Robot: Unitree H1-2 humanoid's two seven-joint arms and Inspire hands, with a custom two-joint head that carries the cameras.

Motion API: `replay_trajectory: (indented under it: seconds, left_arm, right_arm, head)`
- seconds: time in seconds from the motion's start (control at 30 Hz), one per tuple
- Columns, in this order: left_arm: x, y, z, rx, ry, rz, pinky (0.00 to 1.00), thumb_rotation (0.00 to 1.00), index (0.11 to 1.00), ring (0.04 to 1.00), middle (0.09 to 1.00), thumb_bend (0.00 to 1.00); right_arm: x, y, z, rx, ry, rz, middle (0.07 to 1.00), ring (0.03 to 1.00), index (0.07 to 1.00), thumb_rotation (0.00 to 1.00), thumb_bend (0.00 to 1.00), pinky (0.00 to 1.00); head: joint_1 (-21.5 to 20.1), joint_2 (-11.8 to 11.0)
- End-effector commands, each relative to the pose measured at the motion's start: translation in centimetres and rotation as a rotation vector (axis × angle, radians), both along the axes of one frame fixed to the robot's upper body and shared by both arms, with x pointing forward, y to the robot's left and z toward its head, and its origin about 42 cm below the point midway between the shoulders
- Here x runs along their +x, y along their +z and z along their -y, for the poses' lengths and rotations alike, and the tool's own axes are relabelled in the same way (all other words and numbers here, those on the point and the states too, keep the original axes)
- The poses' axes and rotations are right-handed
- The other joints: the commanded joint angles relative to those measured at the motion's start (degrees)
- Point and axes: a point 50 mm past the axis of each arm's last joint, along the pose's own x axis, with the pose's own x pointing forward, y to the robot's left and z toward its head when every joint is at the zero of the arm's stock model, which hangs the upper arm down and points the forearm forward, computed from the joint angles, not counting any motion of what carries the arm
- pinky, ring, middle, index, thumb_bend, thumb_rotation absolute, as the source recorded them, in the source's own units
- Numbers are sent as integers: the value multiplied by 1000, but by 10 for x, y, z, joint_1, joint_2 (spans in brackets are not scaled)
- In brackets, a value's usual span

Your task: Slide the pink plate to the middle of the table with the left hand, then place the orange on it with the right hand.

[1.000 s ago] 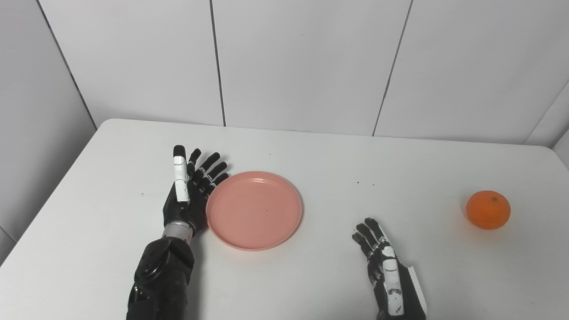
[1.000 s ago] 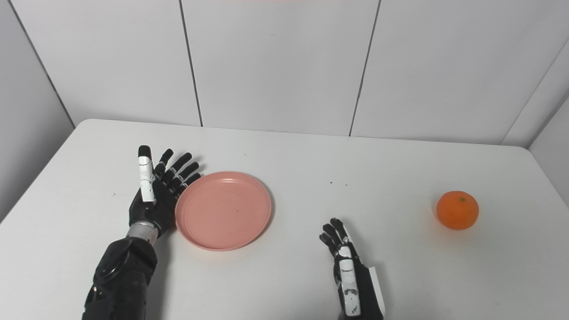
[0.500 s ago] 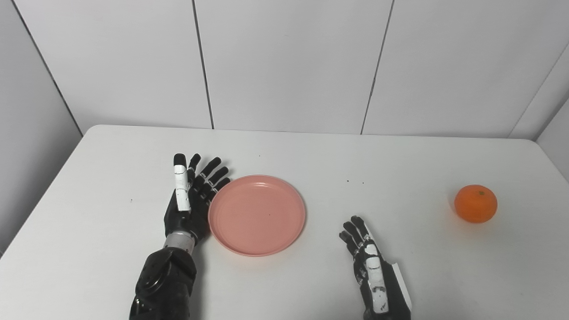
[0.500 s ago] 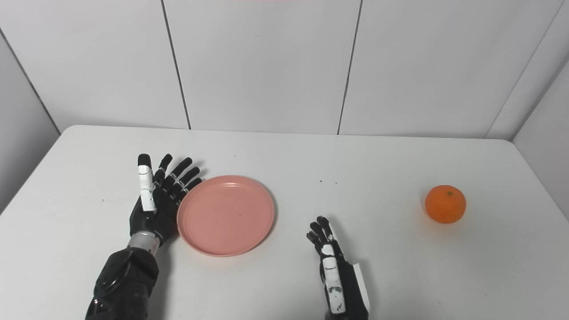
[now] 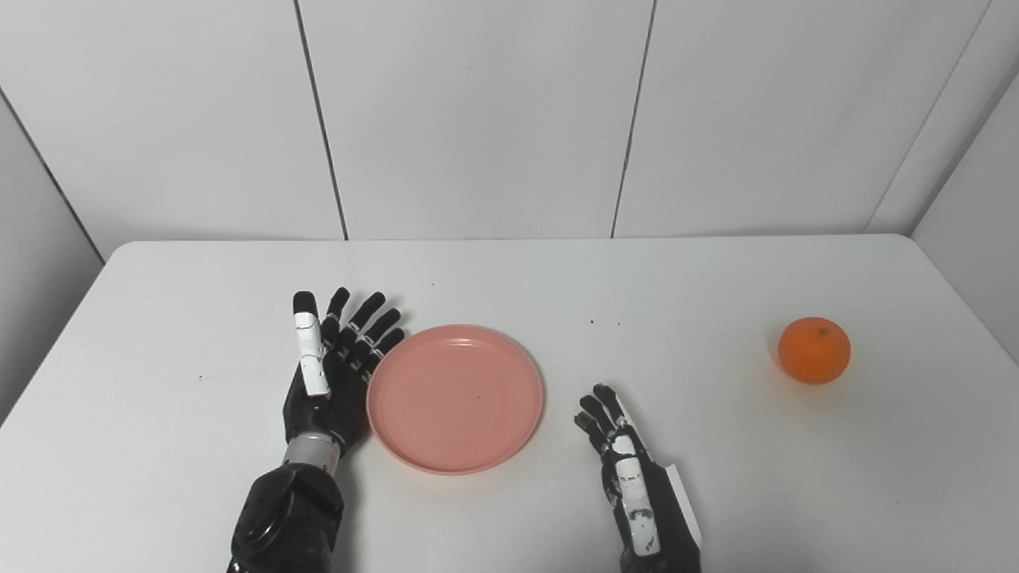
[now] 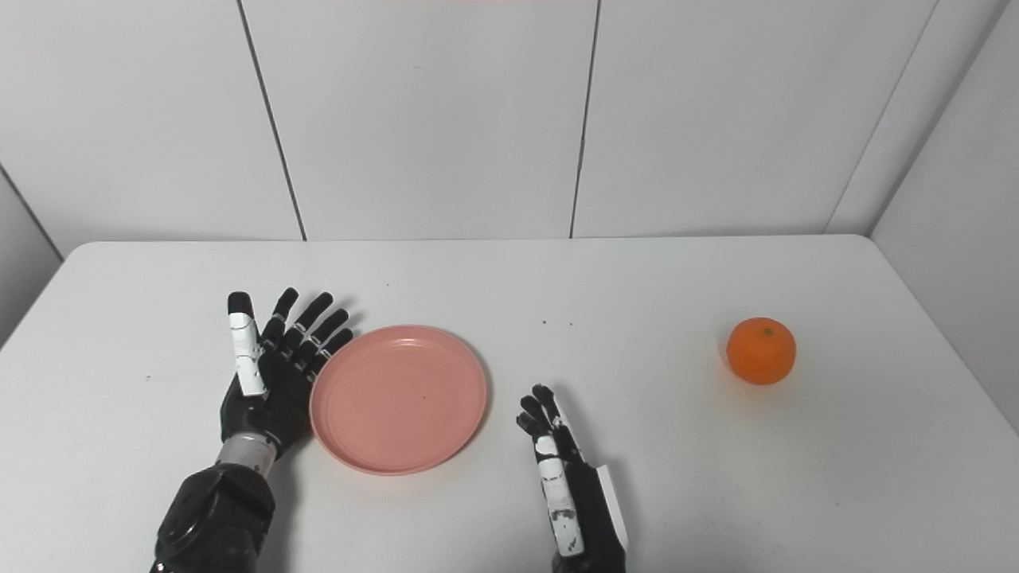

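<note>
Left eye view: pink plate (image 5: 455, 398) flat on white table (image 5: 716, 493), left of centre. Left hand (image 5: 330, 374) touches plate's left rim, fingers spread, holding nothing. Orange (image 5: 814, 350) far right, well apart.

Right eye view: right hand (image 6: 561, 469) just right of plate, near edge, fingers slightly apart, empty.

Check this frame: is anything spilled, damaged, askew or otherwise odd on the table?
Nothing stands out. The round pink plastic plate lies flat and empty beside the open left hand; the orange sits whole far right; the right hand rests open. Only tiny dark specks mark the white table.
</note>
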Motion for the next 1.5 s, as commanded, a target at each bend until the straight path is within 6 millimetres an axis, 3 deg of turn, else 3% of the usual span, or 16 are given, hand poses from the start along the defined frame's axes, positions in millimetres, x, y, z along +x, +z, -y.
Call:
replay_trajectory:
  seconds: [0.0, 0.4, 0.6, 0.77, 0.8, 1.0, 1.27, 1.37, 1.47]
  left_arm:
    - [1, -1, 4, 0, -20, -6, 827, 865, 977, 808, 842, 917]
    - [2, -7, 9, 13, -45, -18, 849, 881, 992, 812, 843, 909]
    - [3, -13, 4, 26, -45, -26, 848, 875, 985, 816, 831, 920]
    - [6, -15, -1, 23, -51, -27, 846, 862, 980, 817, 840, 921]
    - [7, -15, -2, 22, -52, -26, 854, 852, 981, 817, 837, 929]
    - [12, -14, 1, 26, -56, -23, 830, 853, 979, 803, 813, 934]
    - [14, -15, 8, 20, -63, -16, 828, 858, 980, 803, 816, 929]
    - [13, -14, 9, 22, -61, -20, 823, 863, 981, 801, 816, 929]
    - [13, -16, 9, 23, -57, -28, 829, 858, 969, 804, 812, 942]
  right_arm:
    - [-26, -14, -16, 55, -7, -82, 928, 925, 945, 976, 843, 1000]
    - [-22, -16, -15, 53, -24, -74, 935, 934, 954, 970, 865, 1000]
    - [-21, -13, -5, -12, -144, 26, 971, 922, 980, 956, 803, 1000]
    - [-17, 6, 6, -51, -242, 134, 975, 892, 987, 953, 722, 947]
    - [-16, 10, 8, -60, -254, 153, 904, 851, 937, 937, 753, 873]
    - [-2, 37, 26, -138, -317, 285, 846, 802, 896, 915, 760, 793]
    - [27, 76, 70, -369, -396, 396, 839, 781, 852, 947, 766, 787]
    - [37, 91, 87, -438, -400, 426, 836, 780, 831, 917, 798, 793]
    - [49, 107, 105, -595, -432, 463, 830, 764, 809, 935, 799, 745]
  head:
    - [0, 1]
    - [-11, -6]
    - [-17, -9]
    - [-27, -11]
    - [-27, -11]
    - [-30, -15]
    - [-29, -20]
    - [-27, -20]
    - [-26, -20]
